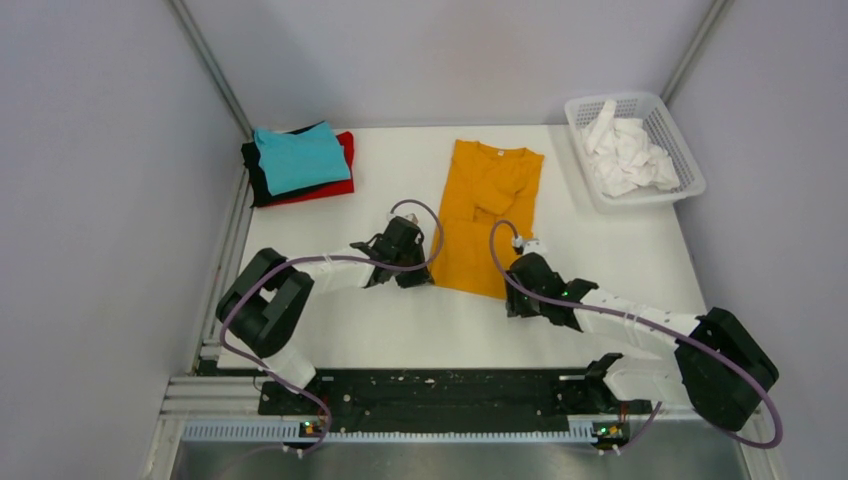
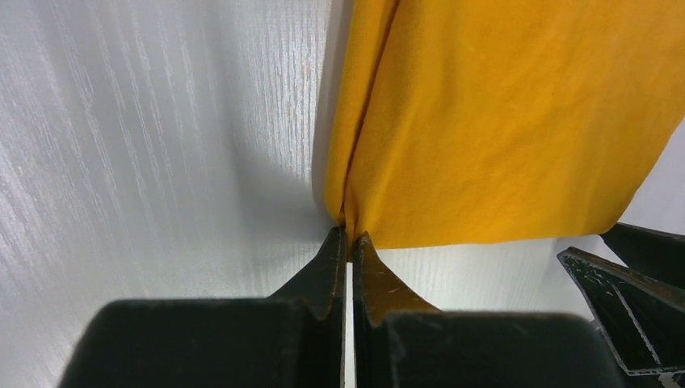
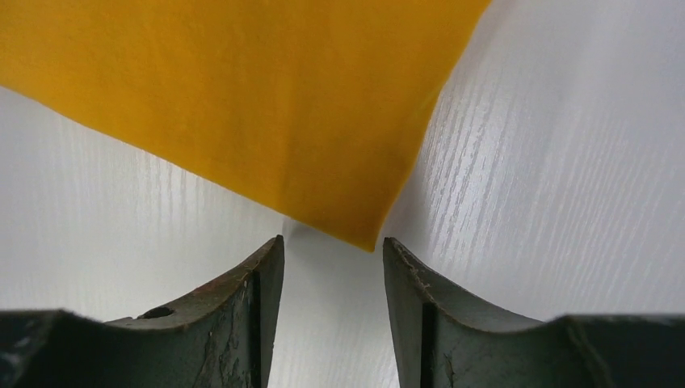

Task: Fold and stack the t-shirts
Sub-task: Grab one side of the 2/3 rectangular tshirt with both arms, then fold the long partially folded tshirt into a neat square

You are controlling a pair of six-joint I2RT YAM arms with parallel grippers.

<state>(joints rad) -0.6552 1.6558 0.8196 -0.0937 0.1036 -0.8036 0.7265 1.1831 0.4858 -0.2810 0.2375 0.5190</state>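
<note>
**Orange shirt pinched at one near corner, the other corner loose**

A mustard-orange, soft cotton-looking t-shirt (image 1: 487, 215) lies on the white, wood-grained table top (image 1: 400, 330), already folded into a long narrow panel. Its collar points to the far side and its hem faces the arms. The fabric is matte and smooth, with one sleeve crease showing near the middle.

The left gripper (image 2: 349, 236), black and scuffed along its wedge-shaped fingers, is pressed together on the near left corner of the shirt. There the folded edge gathers into a tight ridge running away from the tips, and the cloth just behind the pinch lifts a little off the table.

The right gripper (image 3: 333, 250) sits low at the near right corner with its curved, worn black fingers spread apart. The pointed corner of the cloth lies just ahead of the gap, flat on the table, and neither finger touches it.

At the far left a teal t-shirt (image 1: 300, 158) lies folded on top of a black one (image 1: 252, 172) and a red one (image 1: 345, 160), a neat stack well apart from the orange shirt. At the far right stands a white plastic lattice basket (image 1: 688, 150) holding crumpled white cloth (image 1: 625, 155).
</note>
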